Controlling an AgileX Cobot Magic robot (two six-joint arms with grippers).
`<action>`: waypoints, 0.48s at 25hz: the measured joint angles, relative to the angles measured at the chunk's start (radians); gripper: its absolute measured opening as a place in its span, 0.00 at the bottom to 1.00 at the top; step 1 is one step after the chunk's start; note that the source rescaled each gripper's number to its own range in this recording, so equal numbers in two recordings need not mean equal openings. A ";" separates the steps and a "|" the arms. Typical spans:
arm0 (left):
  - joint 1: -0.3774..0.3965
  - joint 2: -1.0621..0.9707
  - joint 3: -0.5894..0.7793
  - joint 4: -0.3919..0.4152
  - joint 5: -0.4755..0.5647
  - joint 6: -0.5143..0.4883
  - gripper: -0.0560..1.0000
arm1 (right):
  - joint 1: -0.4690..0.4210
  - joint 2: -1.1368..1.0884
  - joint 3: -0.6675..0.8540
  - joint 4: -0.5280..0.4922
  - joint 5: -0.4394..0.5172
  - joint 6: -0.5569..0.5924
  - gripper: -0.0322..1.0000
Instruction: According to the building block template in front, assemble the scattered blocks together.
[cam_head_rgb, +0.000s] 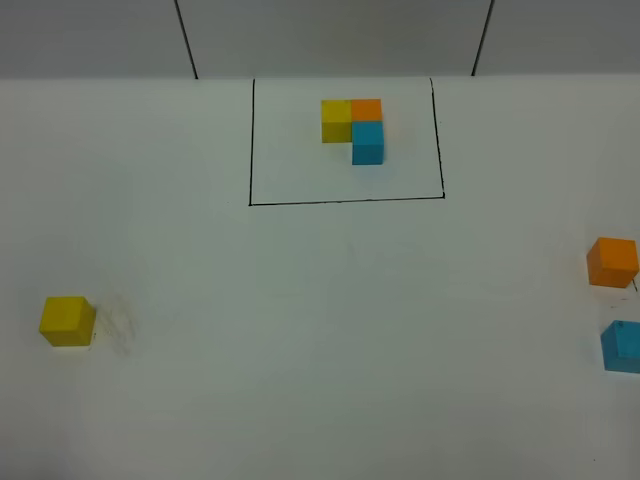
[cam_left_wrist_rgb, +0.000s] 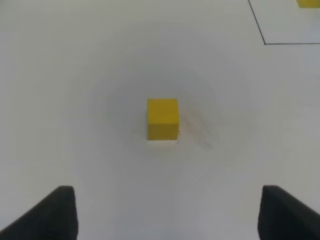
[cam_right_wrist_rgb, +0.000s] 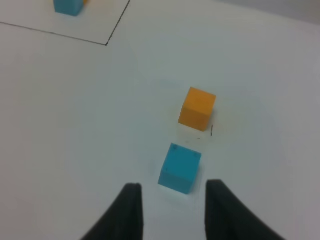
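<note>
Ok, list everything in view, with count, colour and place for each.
template cluster: 1, three touching cubes, yellow, orange and blue, far middle of the table
black rectangle: 1, thin drawn line, framing the template cluster
yellow cube: 1, yellow, alone at the near left
orange cube: 1, orange, at the right edge
blue cube: 1, sky blue, right edge, nearer than the orange cube and apart from it
table: 1, white, under everything
left gripper: 1, black, open, facing the yellow cube, not touching
right gripper: 1, black, open, close to the blue cube
</note>
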 joint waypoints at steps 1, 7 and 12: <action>0.000 0.000 0.000 0.000 0.000 0.000 0.59 | 0.000 0.000 0.000 0.000 0.000 0.000 0.03; 0.000 0.000 0.000 -0.001 0.000 0.000 0.59 | 0.000 0.000 0.000 0.000 0.000 0.000 0.03; 0.000 0.000 0.000 -0.001 0.000 -0.006 0.59 | 0.000 0.000 0.000 0.000 0.000 0.000 0.03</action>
